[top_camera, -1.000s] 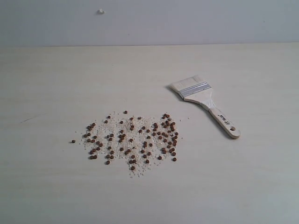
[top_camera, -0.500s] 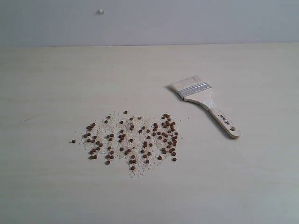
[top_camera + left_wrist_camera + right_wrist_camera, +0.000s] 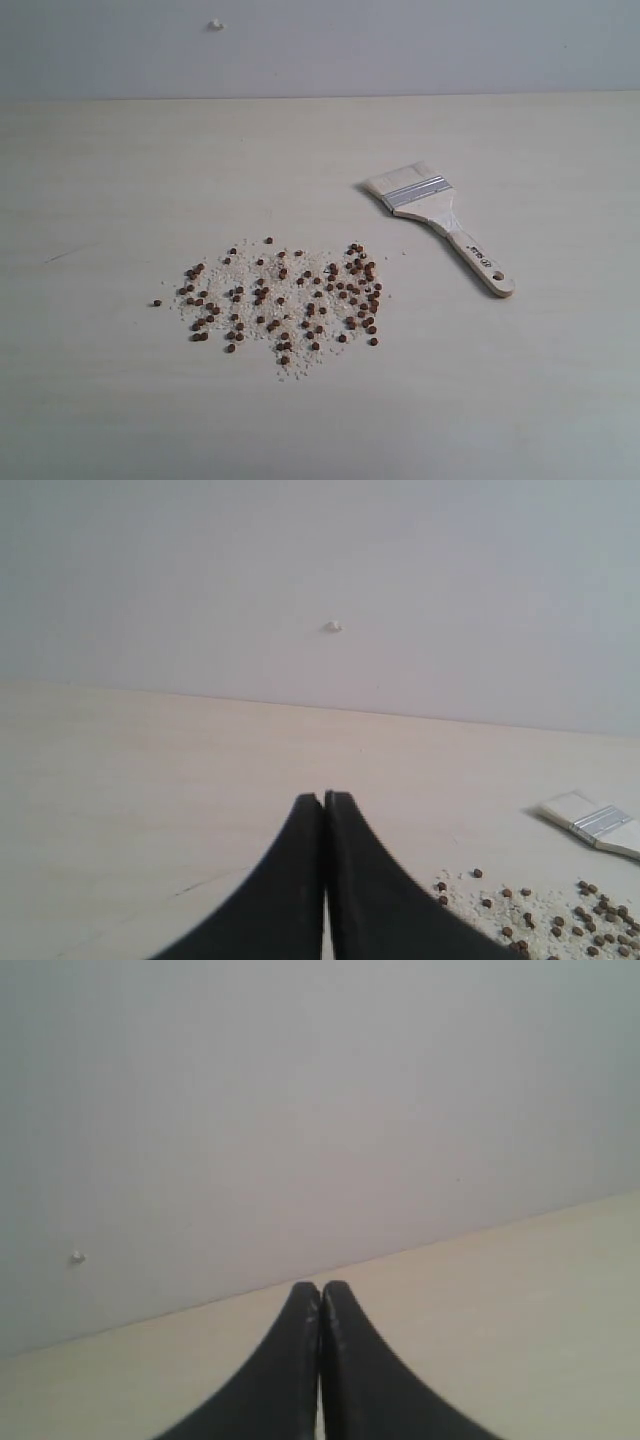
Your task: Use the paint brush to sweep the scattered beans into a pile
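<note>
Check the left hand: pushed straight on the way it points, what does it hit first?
Nothing near. Ahead of the shut left hand lies bare table, then the wall. The beans and brush sit off that line. Whether it meets table or wall first I cannot tell; depth is unclear.

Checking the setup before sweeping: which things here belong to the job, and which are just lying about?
For the job: beans, paint brush.
Just lying about: whitish crumbs among the beans, small white speck on the wall.
</note>
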Robot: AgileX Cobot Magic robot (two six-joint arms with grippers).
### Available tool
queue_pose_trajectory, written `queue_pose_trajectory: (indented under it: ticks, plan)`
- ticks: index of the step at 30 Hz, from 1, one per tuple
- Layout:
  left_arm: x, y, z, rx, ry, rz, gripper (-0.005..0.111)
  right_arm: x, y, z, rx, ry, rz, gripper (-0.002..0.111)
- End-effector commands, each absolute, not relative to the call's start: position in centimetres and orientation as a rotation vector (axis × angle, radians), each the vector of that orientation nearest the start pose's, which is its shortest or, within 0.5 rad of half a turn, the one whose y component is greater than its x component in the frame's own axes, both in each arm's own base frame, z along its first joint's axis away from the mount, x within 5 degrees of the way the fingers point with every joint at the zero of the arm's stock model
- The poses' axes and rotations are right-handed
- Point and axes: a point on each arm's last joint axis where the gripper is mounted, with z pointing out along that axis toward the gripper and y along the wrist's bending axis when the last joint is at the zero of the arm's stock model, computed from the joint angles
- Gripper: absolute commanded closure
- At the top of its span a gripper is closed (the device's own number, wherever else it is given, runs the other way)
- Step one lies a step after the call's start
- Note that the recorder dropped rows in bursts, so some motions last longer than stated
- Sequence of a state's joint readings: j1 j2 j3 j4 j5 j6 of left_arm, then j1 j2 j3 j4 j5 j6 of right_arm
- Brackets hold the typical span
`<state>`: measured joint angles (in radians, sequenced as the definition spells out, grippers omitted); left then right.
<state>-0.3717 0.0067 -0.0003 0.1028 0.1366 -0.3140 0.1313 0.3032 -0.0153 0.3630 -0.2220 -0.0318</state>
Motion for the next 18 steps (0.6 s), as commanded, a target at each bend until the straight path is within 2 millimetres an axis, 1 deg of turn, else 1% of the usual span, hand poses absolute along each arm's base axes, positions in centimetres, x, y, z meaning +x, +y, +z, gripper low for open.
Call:
queue_pose_trajectory:
  ticks: [1,4,7,9,10,12,13,14,15,18]
  plan:
    - [5.3,-1.9,20.1,0.11,1.637,-0.445,0.107,9.1,0.4,21.6,0.215,1.607,0.273,0.108]
    - [5.3,-1.9,20.1,0.11,1.637,-0.445,0.107,9.6,0.4,21.7,0.214,1.63,0.261,0.108]
    - [5.3,-1.9,20.1,0.11,1.637,-0.445,0.107,11.6,1.0,24.2,0.183,1.708,0.268,0.108]
    - [5.3,-1.9,20.1,0.11,1.637,-0.445,0.107,13.7,1.7,26.1,0.121,1.81,0.261,0.108]
    - [5.3,-1.9,20.1,0.11,1.637,-0.445,0.107,15.1,2.1,27.3,0.087,1.878,0.263,0.108]
    - [5.3,-1.9,20.1,0.11,1.637,-0.445,0.107,17.9,2.8,28.4,0.004,2.001,0.244,0.108]
    - [5.3,-1.9,20.1,0.11,1.637,-0.445,0.107,19.5,3.2,28.4,-0.046,2.087,0.237,0.108]
    - [5.3,-1.9,20.1,0.11,1.637,-0.445,0.107,20.4,3.4,28.5,-0.073,2.129,0.231,0.108]
    - [5.3,-1.9,20.1,0.11,1.637,-0.445,0.107,21.1,3.6,28.7,-0.091,2.154,0.227,0.108]
    - [5.3,-1.9,20.1,0.11,1.637,-0.445,0.107,23.1,3.9,28.2,-0.123,2.248,0.221,0.108]
